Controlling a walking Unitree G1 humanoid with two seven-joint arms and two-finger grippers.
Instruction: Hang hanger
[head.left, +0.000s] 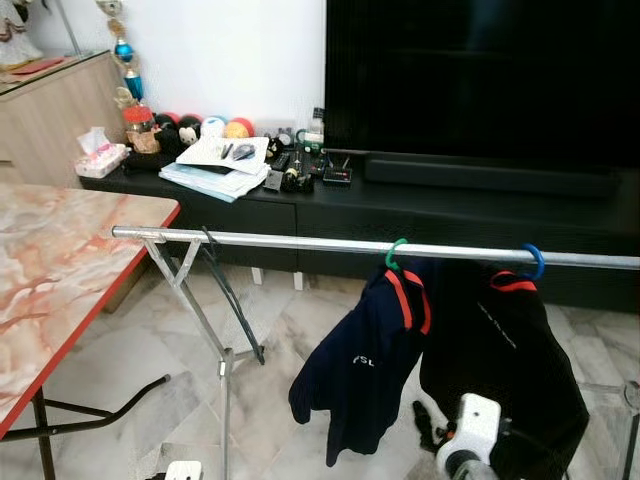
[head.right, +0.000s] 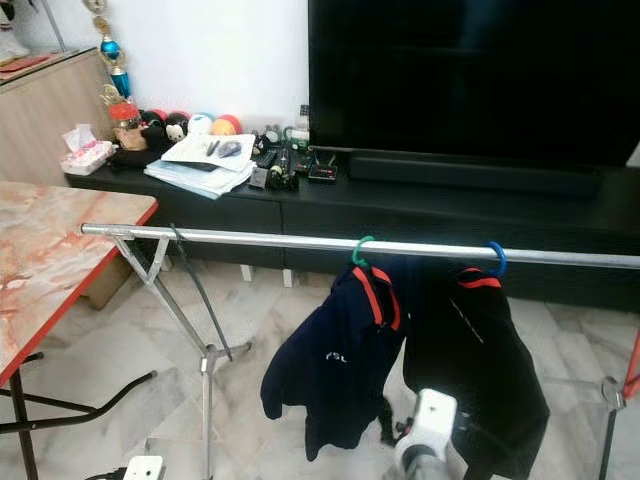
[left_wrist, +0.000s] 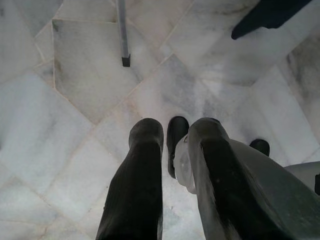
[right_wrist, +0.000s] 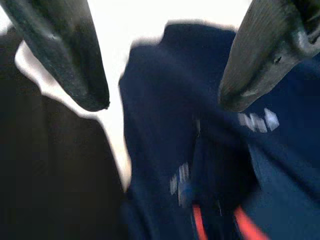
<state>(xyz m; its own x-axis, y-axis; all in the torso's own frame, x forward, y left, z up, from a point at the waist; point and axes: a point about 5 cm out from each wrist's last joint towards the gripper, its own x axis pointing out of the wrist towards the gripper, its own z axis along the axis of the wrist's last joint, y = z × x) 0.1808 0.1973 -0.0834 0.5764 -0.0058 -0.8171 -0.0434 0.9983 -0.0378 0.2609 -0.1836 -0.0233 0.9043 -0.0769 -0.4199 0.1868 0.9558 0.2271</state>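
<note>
I see a silver clothes rail (head.left: 300, 241) running across in front of me, with two garments hanging from it. A green hanger (head.left: 396, 253) hooks over the rail and carries a navy polo shirt (head.left: 362, 365) with red collar trim; just beside it, toward my right, a blue hanger (head.left: 534, 262) holds a black shirt (head.left: 505, 350). The two garments touch along their inner edges.

My right gripper (right_wrist: 165, 65) has its jaws spread wide, nothing between them, pointing at the navy polo shirt from close by; that picture is blurred. In the head views the white wrist of my right arm (head.left: 470, 425) sits low, in front of the black shirt.

My left gripper (left_wrist: 172, 150) hangs over the marble floor (left_wrist: 75, 100), its jaws a narrow gap apart and empty, near a foot of the rail's stand (left_wrist: 123, 35).
</note>
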